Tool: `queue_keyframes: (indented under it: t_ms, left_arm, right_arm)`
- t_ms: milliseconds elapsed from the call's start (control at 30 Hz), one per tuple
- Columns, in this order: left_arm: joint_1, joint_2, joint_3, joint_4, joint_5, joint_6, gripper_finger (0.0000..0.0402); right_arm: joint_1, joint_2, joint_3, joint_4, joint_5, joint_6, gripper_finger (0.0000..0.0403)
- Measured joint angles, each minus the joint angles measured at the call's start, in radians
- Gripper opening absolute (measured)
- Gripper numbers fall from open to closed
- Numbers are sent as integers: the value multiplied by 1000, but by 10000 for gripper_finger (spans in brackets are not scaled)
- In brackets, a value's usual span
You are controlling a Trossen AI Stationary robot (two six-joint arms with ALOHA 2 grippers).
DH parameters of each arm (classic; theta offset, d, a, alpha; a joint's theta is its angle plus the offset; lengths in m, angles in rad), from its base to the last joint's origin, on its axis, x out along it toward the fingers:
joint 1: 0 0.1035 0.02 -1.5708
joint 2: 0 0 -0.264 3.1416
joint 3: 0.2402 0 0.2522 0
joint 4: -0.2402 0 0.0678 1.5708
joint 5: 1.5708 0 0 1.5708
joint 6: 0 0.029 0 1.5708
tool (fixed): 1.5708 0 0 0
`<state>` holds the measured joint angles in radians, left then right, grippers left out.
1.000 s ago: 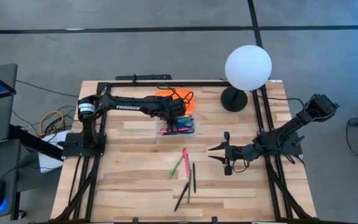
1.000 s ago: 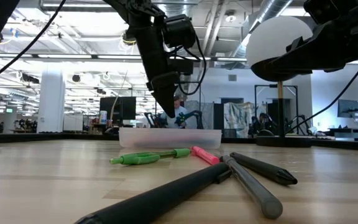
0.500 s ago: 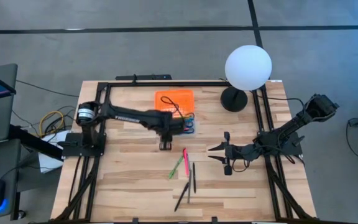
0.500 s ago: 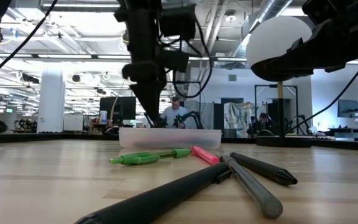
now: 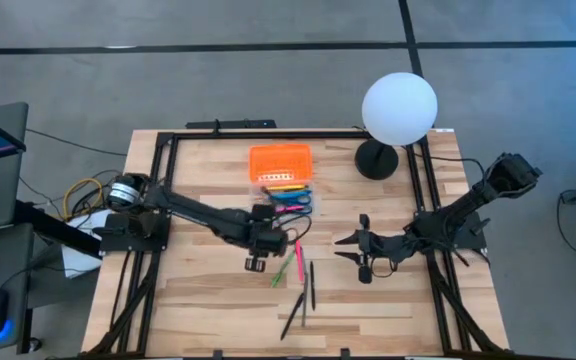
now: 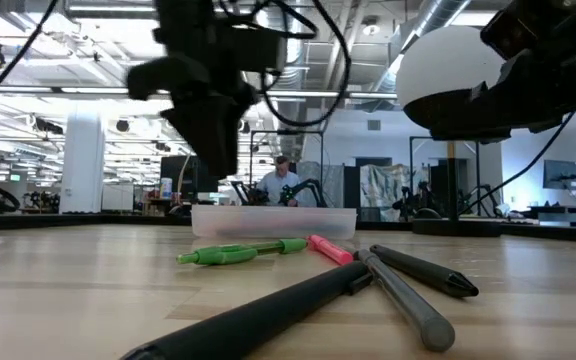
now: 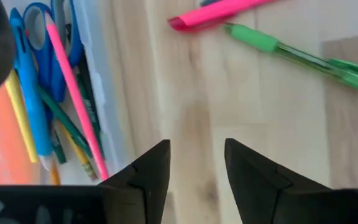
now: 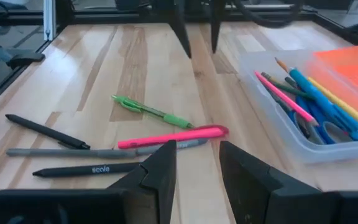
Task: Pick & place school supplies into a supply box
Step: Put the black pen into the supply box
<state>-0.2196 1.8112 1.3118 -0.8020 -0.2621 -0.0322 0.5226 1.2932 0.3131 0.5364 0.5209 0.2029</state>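
Note:
The supply box is a clear tray (image 5: 286,197) with its orange lid (image 5: 280,160) lying just behind it. Inside the tray (image 7: 73,93) are pink, blue, green and yellow pens and blue-handled scissors. On the wood nearer the front lie a green pen (image 5: 285,266), a pink pen (image 5: 297,256), a grey pen (image 8: 104,151) and two black ones (image 5: 311,285) (image 5: 292,316). My left gripper (image 7: 196,163) hangs open over bare wood, just left of the green pen (image 7: 291,53). My right gripper (image 5: 353,250) waits open to the right of the pens.
A white globe lamp (image 5: 399,108) stands on its dark base at the far right corner. A black frame (image 5: 268,133) runs around the table. Bare wood lies left of the loose pens and toward the near edge.
My left gripper has swung away from above the supply box toward the table's near edge and a little to the left. It now hangs over bare wood beside the green and pink pens. The pens on the table have not moved.

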Motion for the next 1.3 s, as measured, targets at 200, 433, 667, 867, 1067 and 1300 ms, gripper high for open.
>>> queue_keyframes:
  t_ms: [200, 433, 667, 867, 1067, 1300]
  left_arm:
    - [-91, -190, -262, 227, -104, -128, 149]
    - [-234, -404, -640, 661, -269, -251, 148]
    - [-336, -467, -880, 1005, -450, -323, 148]
    - [-399, -467, -945, 1080, -510, -368, 148]
    - [-435, -467, -947, 1089, -539, -352, 148]
    - [-439, -466, -947, 1084, -539, -348, 148]
  right_arm:
    - [-18, 162, 14, 164, -16, -67, 116]
    - [-73, 342, 143, 220, -159, -215, 116]
    - [-140, 430, 330, -7, -209, -346, 116]
    - [-208, 430, 510, -398, -209, -288, 116]
    - [-227, 429, 621, -668, -302, -224, 116]
    - [-171, 429, 637, -698, -419, -220, 116]
